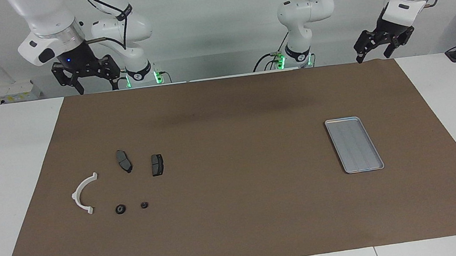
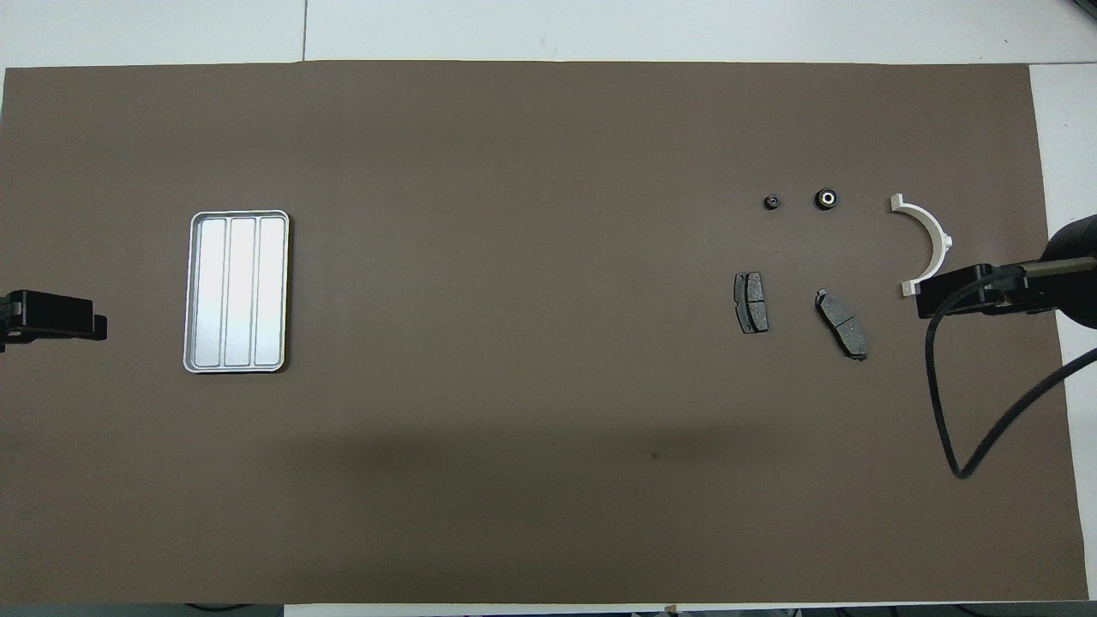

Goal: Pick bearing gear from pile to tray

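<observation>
The pile lies on the brown mat toward the right arm's end: a white curved bracket point(image 1: 84, 193) point(image 2: 927, 244), two dark grey brake pads point(image 1: 124, 161) point(image 1: 157, 165) point(image 2: 842, 323) point(image 2: 752, 302), and two small black round gears point(image 1: 120, 209) point(image 1: 144, 205) point(image 2: 826, 199) point(image 2: 771, 202), farther from the robots than the pads. The silver ribbed tray point(image 1: 354, 144) point(image 2: 237, 292) lies empty toward the left arm's end. My right gripper point(image 1: 97, 89) point(image 2: 930, 300) is open and raised over the mat's end by the pile. My left gripper point(image 1: 374, 57) point(image 2: 86, 324) is open and raised at the mat's end by the tray. Both arms wait.
The brown mat point(image 1: 237, 212) covers most of the white table point(image 1: 9, 170). A black cable point(image 2: 943, 403) hangs from the right arm over the mat near the pile.
</observation>
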`<state>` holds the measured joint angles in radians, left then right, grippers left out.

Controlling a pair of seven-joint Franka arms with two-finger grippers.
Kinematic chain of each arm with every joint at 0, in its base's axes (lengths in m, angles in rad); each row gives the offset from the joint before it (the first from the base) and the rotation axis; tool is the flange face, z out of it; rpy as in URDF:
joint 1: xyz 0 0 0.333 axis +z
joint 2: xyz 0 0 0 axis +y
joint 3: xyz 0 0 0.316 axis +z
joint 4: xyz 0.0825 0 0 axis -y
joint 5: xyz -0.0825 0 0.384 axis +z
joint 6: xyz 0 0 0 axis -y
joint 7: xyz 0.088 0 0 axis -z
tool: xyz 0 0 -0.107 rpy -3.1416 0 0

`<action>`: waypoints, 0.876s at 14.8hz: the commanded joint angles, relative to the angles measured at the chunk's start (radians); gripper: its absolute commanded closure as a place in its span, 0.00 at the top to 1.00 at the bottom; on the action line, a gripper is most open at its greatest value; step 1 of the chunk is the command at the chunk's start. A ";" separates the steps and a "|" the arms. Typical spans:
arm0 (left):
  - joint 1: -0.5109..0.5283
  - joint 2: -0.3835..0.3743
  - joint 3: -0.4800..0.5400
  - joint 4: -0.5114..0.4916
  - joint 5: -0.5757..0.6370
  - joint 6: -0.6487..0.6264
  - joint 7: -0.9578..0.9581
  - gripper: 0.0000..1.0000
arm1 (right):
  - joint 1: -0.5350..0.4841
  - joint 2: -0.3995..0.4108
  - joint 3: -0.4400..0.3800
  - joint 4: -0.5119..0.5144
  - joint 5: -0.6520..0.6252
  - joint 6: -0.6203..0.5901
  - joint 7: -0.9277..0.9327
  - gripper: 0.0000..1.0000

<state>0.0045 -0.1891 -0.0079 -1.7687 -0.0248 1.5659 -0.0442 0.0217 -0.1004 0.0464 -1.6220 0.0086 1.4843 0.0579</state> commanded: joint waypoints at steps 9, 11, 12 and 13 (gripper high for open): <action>-0.009 -0.027 0.006 -0.037 -0.012 0.042 -0.011 1.00 | -0.016 -0.028 0.000 -0.007 0.022 0.013 -0.056 1.00; -0.009 -0.027 0.006 -0.035 -0.010 0.043 -0.011 1.00 | -0.016 -0.032 -0.002 -0.004 0.013 0.016 -0.096 1.00; -0.009 -0.027 0.006 -0.035 -0.012 0.043 -0.011 1.00 | -0.019 -0.036 0.000 -0.015 0.016 0.016 -0.098 1.00; -0.009 -0.027 0.006 -0.037 -0.012 0.043 -0.010 1.00 | -0.022 -0.039 -0.002 -0.019 0.016 0.017 -0.099 1.00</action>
<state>0.0045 -0.1891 -0.0079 -1.7690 -0.0248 1.5812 -0.0443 0.0174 -0.1213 0.0422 -1.6212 0.0086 1.4843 -0.0064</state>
